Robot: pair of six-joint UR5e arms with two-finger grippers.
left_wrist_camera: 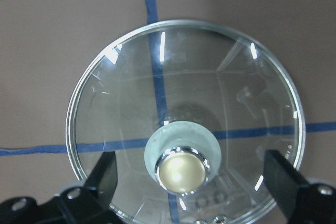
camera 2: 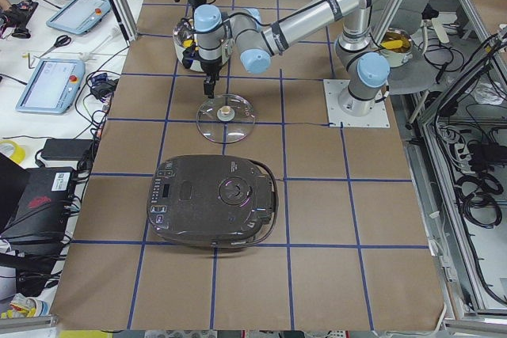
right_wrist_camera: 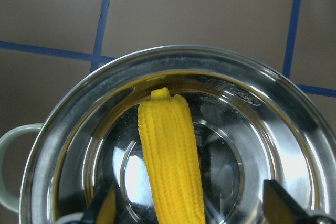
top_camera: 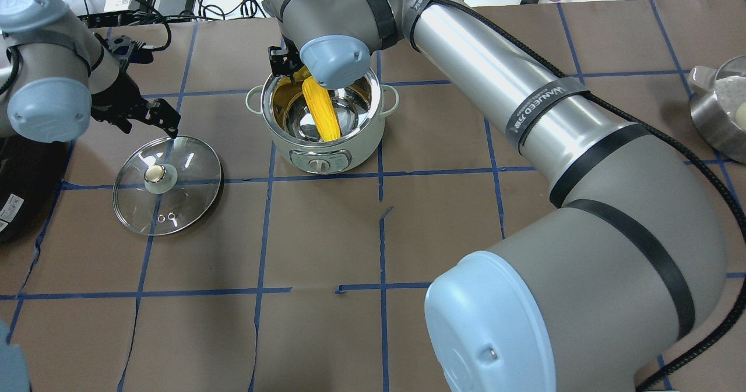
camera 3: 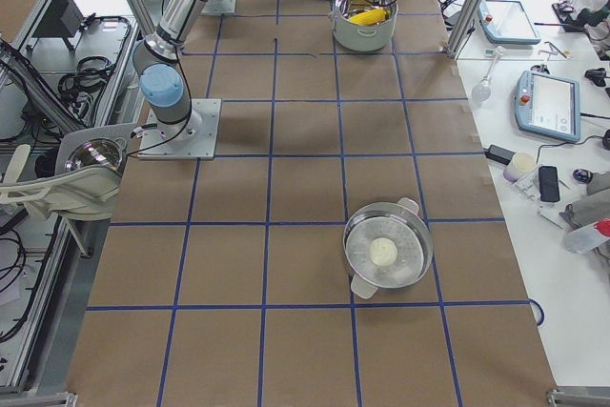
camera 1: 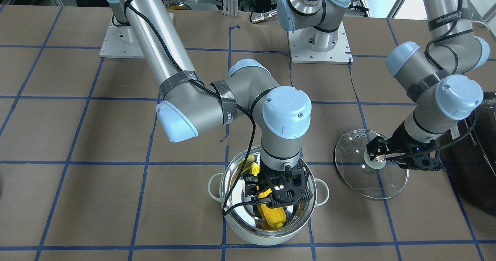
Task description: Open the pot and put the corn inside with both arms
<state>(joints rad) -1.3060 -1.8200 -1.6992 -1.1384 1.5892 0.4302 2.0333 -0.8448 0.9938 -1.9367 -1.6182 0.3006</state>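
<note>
Surface: brown paper table gridded in blue tape, black cooker at one end
Front view: right gripper hangs over the mouth of the pot, straight above the corn; left gripper hovers at the knob of the lid, which lies flat beside the pot
Overhead: I see the corn leaning inside the pot, long axis running from under the right wrist toward the robot
Left wrist: fingers spread wide either side of the knob, clear of it
Right wrist: fingers apart, corn untouched between them, which the front view hides; I judge a straight lift clears it
</note>
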